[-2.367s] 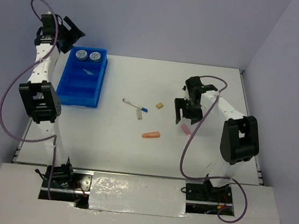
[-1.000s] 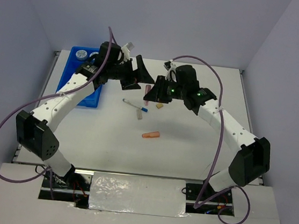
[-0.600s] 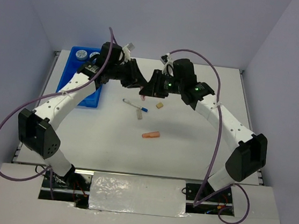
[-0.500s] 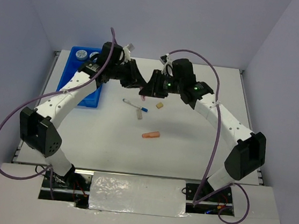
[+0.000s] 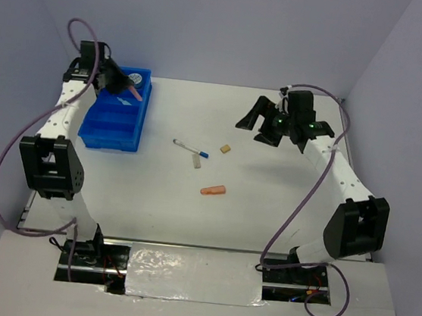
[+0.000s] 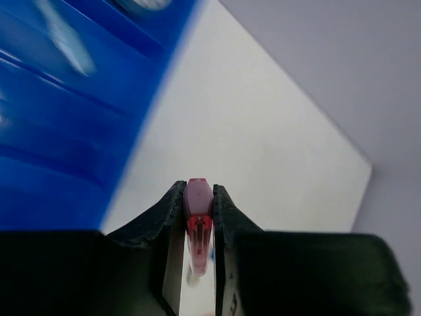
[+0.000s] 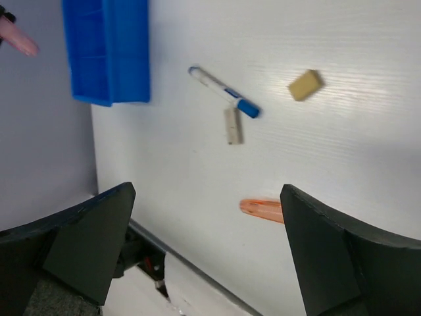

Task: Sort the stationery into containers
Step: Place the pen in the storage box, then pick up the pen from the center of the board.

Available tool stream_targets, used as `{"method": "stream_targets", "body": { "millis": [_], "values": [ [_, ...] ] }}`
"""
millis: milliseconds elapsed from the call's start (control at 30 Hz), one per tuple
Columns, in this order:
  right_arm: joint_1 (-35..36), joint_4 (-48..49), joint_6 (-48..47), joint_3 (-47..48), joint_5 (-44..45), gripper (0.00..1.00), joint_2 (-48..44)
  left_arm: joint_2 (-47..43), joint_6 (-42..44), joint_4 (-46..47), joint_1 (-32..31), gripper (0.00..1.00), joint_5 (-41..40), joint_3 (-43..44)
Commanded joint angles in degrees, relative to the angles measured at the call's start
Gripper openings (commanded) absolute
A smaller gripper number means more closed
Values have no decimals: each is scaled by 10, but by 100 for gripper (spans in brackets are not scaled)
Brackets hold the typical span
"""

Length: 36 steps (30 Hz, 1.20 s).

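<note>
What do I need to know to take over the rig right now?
Left gripper: shut on pink stick, at the far end of the tray; not yet released.
Right gripper: open, empty, over the far right of the table.
Done: a tape roll sits in the tray's far compartment; the rest of that end is hidden.
Loose on table: pen, beige eraser, grey eraser, orange stick.
Left: drop the pink stick in the tray, then probably bin those four.

Even, diffuse light; faint shadows on bench (image 5: 267, 202). Left wrist view: tray (image 6: 59, 131) motion-blurred; some blur in the others too.
</note>
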Motion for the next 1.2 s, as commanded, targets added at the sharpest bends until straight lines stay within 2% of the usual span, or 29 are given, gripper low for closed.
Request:
{"method": "stream_targets", "body": {
  "millis": [0,67,267,433,533,633,667,700,733,867,900,933,967,1000,1033,1067,1100,1133,1167],
  "values": [
    [-1,-44,-39,-13,8,100,-65,41,-55,104,53,0,-88,-7],
    [-1,-44,-51,-35,1,100,-74,90,-91,140,79,0,-88,10],
    [0,-54,-71,-58,-14,100,-87,213,-115,138,108,0,-88,120],
    [0,-70,-86,-50,-10,100,-85,249,-117,176,121,16,-88,126],
    [0,-74,-93,-48,-13,100,-75,262,-121,173,124,31,-88,127],
    [3,-67,-114,-46,-27,100,-60,259,-122,175,124,62,-88,110],
    [6,-69,-124,-36,-23,100,-50,257,-123,172,124,83,-105,107],
    [18,-76,-136,-27,-22,100,-43,257,-122,175,125,91,-104,104],
    [28,-83,-167,-8,-6,100,-34,257,-122,175,127,96,-104,105],
    [67,-113,-230,36,17,100,31,253,-122,164,134,99,-97,118],
    [81,-115,-281,44,14,100,41,243,-118,161,135,99,-95,130],
    [122,-118,-312,55,20,100,54,238,-98,151,133,99,-96,142],
    [147,-132,-343,62,66,100,79,235,-84,130,129,99,-95,188],
    [166,-130,-391,63,79,100,90,234,-69,67,126,99,-97,221],
    [193,-128,-399,63,99,100,103,236,-33,28,118,99,-96,255],
    [204,-131,-408,64,134,100,134,240,-13,-17,112,99,-100,328],
    [214,-136,-429,73,151,99,150,238,23,-108,96,99,-129,356],
    [229,-144,-437,81,166,97,167,229,37,-147,89,99,-148,369],
    [233,-156,-443,87,169,95,193,213,49,-172,81,99,-166,347]
  ]
}}
